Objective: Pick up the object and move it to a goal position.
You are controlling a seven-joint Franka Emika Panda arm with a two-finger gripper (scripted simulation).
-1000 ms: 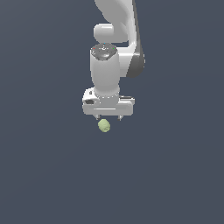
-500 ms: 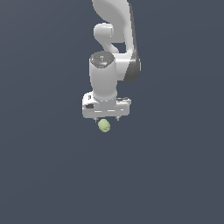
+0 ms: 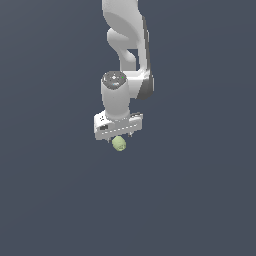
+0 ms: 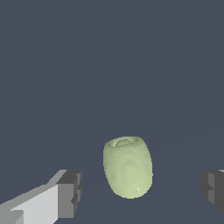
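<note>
The object [image 3: 119,144] is a small pale yellow-green egg-like lump lying on the dark grey floor. In the exterior view it shows just under the white hand of my arm. My gripper [image 3: 119,138] points down right over it. In the wrist view the object [image 4: 127,166] sits between the two fingers, with a clear gap on each side. The gripper [image 4: 142,190] is open and touches nothing. One fingertip [image 4: 70,193] is grey-padded; the other fingertip [image 4: 213,189] is at the picture's edge.
The dark grey floor [image 3: 200,200] stretches flat all around. No goal marker or other thing shows in either view.
The hand has come down a little toward the object, with the arm above it shifting. The object has not moved.
</note>
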